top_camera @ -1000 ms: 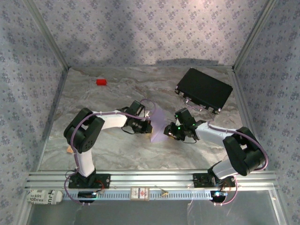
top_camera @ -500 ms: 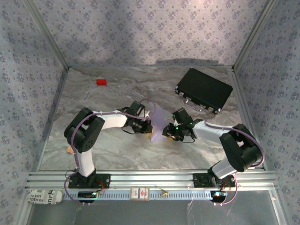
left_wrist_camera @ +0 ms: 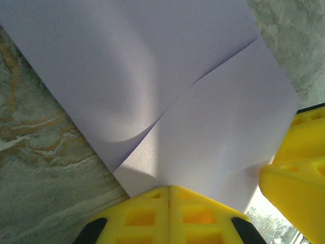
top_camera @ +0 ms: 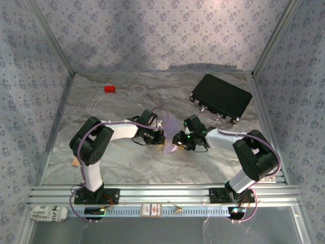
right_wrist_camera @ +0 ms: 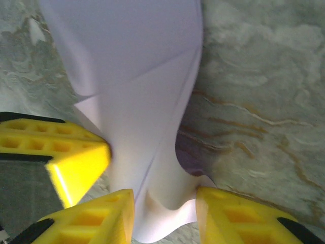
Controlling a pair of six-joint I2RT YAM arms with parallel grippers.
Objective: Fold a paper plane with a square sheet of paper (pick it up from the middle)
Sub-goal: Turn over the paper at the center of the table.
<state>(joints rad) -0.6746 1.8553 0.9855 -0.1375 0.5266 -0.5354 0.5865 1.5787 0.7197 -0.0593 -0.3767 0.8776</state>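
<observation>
**Paper pinched by L, R jaws loose on its edge**

Top view: paper (top_camera: 171, 132) is lying on the worktop (top_camera: 127, 168), mid-way between both wrists.

L wrist: L jaws are clenching the paper's near edge. The sheet is bowing, w/ a curved crease running diag. across it.

R wrist: R jaws are standing apart, straddling the lower edge w/o clamping. The paper is sagging between them.

To do the fold well, R prob. should be closing only once the edges are lining up, w/ L holding tension. Slow, small moves are best, as thin paper buckles easily.
</observation>
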